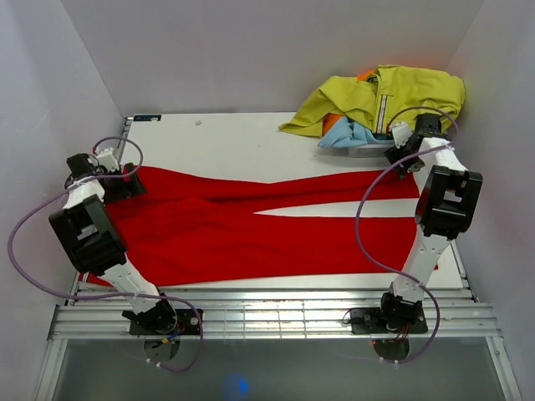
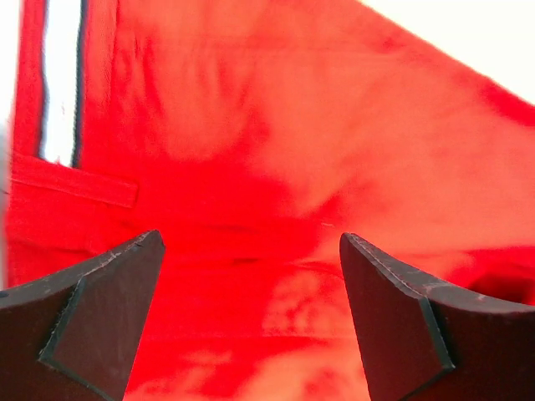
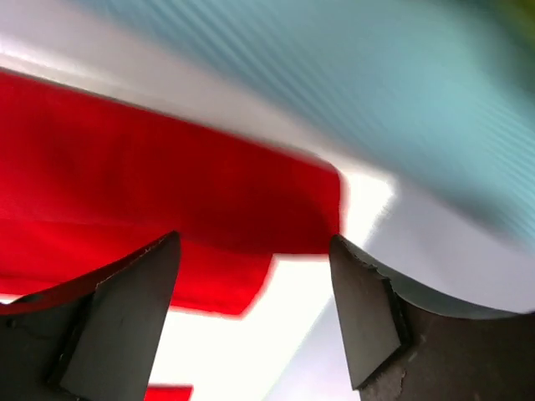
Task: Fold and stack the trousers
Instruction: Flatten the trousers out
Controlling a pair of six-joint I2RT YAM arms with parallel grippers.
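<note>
My white table (image 1: 234, 138), red trousers (image 1: 201, 238) spread flat across it, yellow-green jacket (image 1: 410, 88) heaped over light blue garment (image 1: 344, 136) at my far right corner

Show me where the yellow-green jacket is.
In the top view, the yellow-green jacket lies bunched at the table's far right corner, over a light blue garment, just beyond the right hand.

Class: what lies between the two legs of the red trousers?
Nothing but a bare wedge of white table, splitting the trousers; the top view shows it.
</note>
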